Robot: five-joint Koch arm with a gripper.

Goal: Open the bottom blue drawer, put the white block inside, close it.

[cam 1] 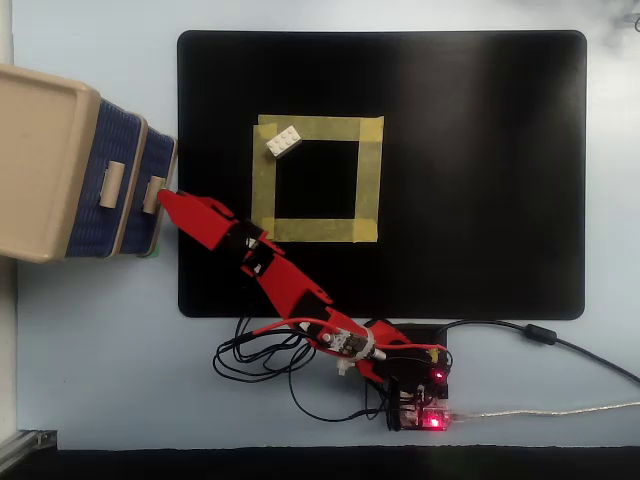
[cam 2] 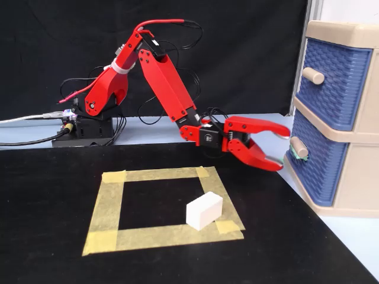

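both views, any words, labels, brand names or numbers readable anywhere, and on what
None: no readable text in either view.
Beige plastic cabinet and its dark-blue woven-front drawers: no label.
Small white studded toy brick: no lettering can be made out.
Red robot arm and its open hand: no markings visible.
Circuit board at the arm's base: any print too small to read.

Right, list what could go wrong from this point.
The gripper is open, its tips level with the bottom blue drawer handle. If they close slightly off, they may slip from that small knob.

The cabinet stands loose on the table, so pulling could drag it rather than slide the drawer out.

The white block lies on the tape square, behind the arm; a backward sweep may knock it.
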